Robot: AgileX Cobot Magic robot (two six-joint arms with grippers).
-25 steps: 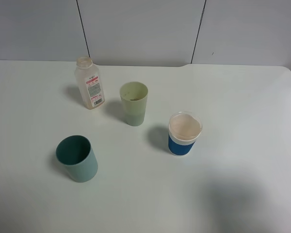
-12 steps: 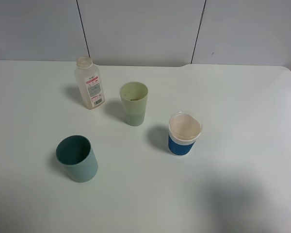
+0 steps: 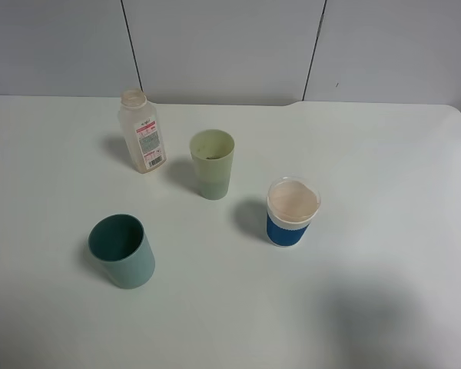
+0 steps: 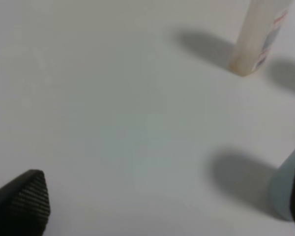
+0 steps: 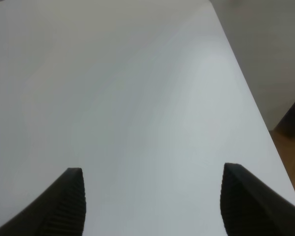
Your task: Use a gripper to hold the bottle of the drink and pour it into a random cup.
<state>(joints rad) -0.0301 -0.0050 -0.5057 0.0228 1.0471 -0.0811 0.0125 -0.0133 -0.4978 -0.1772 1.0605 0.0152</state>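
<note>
The clear bottle (image 3: 143,132) with a pale cap and a white-and-red label stands upright at the back left of the white table (image 3: 384,177). Its lower part shows in the left wrist view (image 4: 258,39). The tall pale green cup (image 3: 212,164) stands just to its right, empty of the bottle. Neither gripper shows in the exterior high view. My left gripper (image 4: 162,206) is open and empty, well short of the bottle. My right gripper (image 5: 152,201) is open and empty over bare table.
A squat dark teal cup (image 3: 122,250) stands at the front left; its side shows in the left wrist view (image 4: 287,189). A white cup with a blue band (image 3: 292,213) stands right of centre. The table's right edge (image 5: 246,88) shows in the right wrist view.
</note>
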